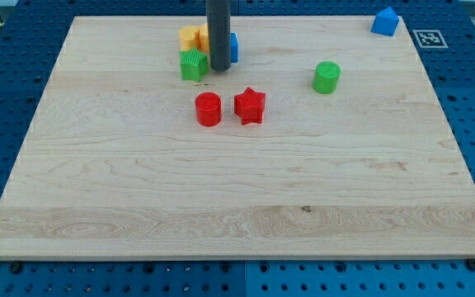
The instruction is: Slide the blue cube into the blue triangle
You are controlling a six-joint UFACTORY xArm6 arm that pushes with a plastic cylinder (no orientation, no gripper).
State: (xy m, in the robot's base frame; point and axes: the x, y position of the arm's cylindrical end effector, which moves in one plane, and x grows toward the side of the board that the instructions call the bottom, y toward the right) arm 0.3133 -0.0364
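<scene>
The dark rod comes down from the view's top, and my tip (219, 69) rests on the board just in front of the blue cube (233, 48), which is mostly hidden behind the rod. The blue triangle block (385, 21) stands far off at the board's top right corner. The cube sits in a cluster near the top centre, with a green star (192, 64) just left of my tip and a yellow block (190, 37) and an orange block (204, 36) behind it.
A red cylinder (209, 109) and a red star (250, 106) stand side by side below my tip. A green cylinder (326, 77) stands to the right, between the cluster and the blue triangle. The wooden board (237, 206) lies on a blue perforated base.
</scene>
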